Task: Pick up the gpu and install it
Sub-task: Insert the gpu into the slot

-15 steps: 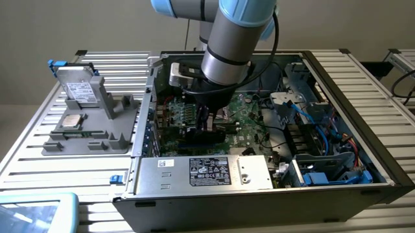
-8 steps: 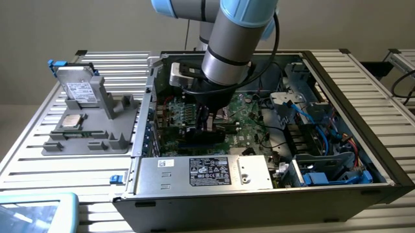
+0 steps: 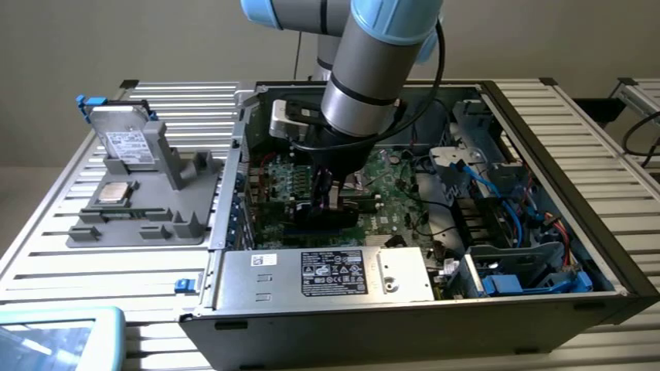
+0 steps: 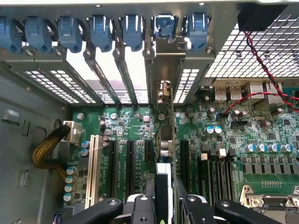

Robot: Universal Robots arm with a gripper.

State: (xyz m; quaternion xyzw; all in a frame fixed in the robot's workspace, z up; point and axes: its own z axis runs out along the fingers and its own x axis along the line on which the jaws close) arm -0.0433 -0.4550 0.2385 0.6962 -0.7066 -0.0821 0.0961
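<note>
Gripper (image 4: pixel 166 198) clamped on the gpu (image 4: pixel 164 154), card held edge-on between the fingers (image 4: pixel 140 205), inside the open computer case (image 3: pixel 536 131). Just beyond the fingertips: card's lower edge over the motherboard (image 4: pixel 126 121), close to an expansion slot (image 4: pixel 183 156); seating not confirmed. Parallel black slots on either side of the fingers, a white slot (image 4: pixel 95 170) further off. Farthest from the fingers: silver end bracket (image 4: pixel 163 65) lined up with a rear slot opening, under the blue retention clips (image 4: pixel 166 23). Judgement: keep card vertical and parallel to slot, bracket tongue inside rear frame, press straight and evenly, avoid neighbouring capacitors and red wire (image 4: pixel 261 65)
</note>
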